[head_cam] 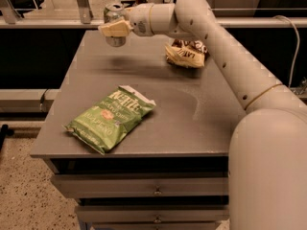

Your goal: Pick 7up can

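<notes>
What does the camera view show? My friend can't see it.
The robot's gripper, jaws closed on the 7up can, holds it just above the far left corner of a grey table. A green chip bag lies near the front left edge, and a brown chip bag lies at the back, right of the can.

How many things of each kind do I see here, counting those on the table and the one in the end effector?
Chip bags: 2, the green bag and the brown bag, both lying on the table.
Soda cans: 1, the 7up can, gripped by the end effector above the table's far left corner.
Total: 3.
</notes>
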`<move>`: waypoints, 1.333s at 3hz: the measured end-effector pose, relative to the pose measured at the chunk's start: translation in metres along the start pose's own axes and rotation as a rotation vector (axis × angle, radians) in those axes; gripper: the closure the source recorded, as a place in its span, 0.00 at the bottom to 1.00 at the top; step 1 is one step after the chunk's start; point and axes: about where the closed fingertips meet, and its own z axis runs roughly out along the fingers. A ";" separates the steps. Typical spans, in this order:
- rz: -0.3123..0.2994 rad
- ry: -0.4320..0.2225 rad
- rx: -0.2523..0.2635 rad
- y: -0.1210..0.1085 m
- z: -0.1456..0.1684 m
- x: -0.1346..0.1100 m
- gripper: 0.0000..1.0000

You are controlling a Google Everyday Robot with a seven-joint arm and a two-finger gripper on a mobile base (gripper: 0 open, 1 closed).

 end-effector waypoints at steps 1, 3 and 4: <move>-0.024 -0.040 0.006 0.004 -0.018 -0.020 1.00; -0.037 -0.092 0.007 0.015 -0.046 -0.040 1.00; -0.034 -0.117 -0.004 0.027 -0.063 -0.047 1.00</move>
